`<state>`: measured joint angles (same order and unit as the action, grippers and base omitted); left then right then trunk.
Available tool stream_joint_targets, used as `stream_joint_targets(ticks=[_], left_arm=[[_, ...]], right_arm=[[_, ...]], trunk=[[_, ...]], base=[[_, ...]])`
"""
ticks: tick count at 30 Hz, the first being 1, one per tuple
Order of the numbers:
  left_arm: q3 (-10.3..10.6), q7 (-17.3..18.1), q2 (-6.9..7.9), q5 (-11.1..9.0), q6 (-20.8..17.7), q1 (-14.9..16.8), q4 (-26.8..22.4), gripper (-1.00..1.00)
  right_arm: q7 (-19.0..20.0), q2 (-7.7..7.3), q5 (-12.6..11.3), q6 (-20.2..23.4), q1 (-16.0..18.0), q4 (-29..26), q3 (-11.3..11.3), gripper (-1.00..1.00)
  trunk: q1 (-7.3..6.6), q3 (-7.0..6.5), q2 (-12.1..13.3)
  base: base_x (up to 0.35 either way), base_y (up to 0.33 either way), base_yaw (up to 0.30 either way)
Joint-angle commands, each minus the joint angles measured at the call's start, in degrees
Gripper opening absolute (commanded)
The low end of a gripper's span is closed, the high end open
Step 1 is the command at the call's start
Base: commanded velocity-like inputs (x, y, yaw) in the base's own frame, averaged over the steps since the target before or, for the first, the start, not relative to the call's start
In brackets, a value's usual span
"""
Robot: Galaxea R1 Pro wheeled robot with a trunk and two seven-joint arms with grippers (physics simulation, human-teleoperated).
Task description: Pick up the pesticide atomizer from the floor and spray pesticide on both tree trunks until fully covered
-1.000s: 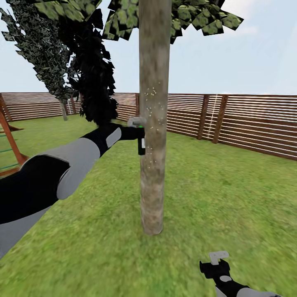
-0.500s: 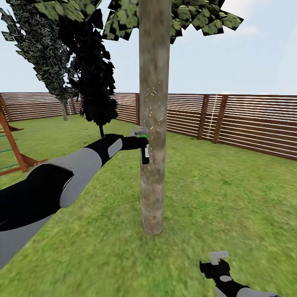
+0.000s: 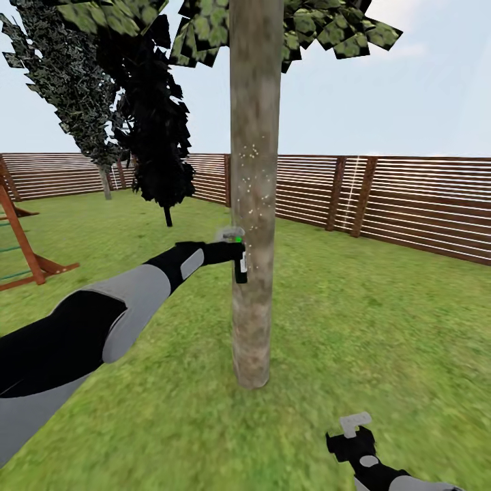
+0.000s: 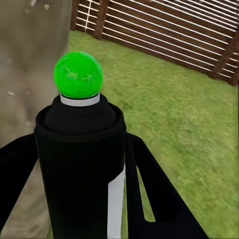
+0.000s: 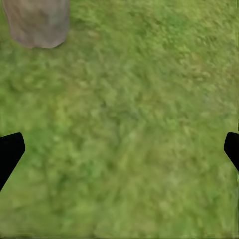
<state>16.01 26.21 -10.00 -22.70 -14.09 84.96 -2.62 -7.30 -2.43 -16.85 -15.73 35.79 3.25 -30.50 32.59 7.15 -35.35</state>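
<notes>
Head view: left end effector [image 3: 234, 254] grips pesticide atomizer [image 3: 240, 262].

Green lawn [image 5: 129, 129] stretches across the right wrist view, mottled with lighter and darker patches of grass. The grey-brown base of a tree trunk [image 5: 37, 22] stands on the lawn, cut off by the picture's edge. The right hand [image 5: 119, 149] points down at the grass well apart from the trunk, its 2 black fingertips [image 5: 10, 149] spread wide with nothing between them.

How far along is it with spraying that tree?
Still in hand: the left gripper holds the pesticide atomizer against the tree trunk. White specks dot only the trunk's middle; its lower part looks bare. The right gripper hangs open, idle.
</notes>
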Motion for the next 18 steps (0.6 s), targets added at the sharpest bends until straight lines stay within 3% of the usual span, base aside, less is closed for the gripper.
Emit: stream_joint_targets(ticks=[1,6,11,12,18], left_arm=[[0.06,-0.04,0.0,0.02,-0.1,-0.02,-0.95,-1.0],[-0.12,-0.1,0.0,-0.1,-0.45,-0.06,-6.5,-1.0],[-0.36,0.01,0.0,0.09,0.09,-0.27,-0.36,-1.0],[-0.36,0.04,0.0,0.15,0.19,-1.68,0.4,-1.0],[-0.28,0.07,0.0,0.44,0.29,-4.13,0.93,-1.0]], right_arm=[[0.0,0.02,0.77,0.0,-0.01,0.0,0.02,1.0],[-0.01,0.05,2.04,0.03,0.01,0.0,0.03,1.0],[0.01,0.06,2.08,0.02,0.0,0.0,0.03,1.0],[0.01,0.06,2.08,0.03,0.01,0.0,0.03,1.0],[-0.01,0.06,2.09,0.0,-0.01,0.0,0.05,1.0]], trunk=[[0.0,0.0,0.0],[0.0,0.0,0.0],[0.0,0.0,0.0],[0.0,0.0,0.0],[0.0,0.0,0.0]], base=[[0.0,0.0,0.0],[0.0,0.0,0.0],[0.0,0.0,0.0],[0.0,0.0,0.0],[0.0,0.0,0.0]])
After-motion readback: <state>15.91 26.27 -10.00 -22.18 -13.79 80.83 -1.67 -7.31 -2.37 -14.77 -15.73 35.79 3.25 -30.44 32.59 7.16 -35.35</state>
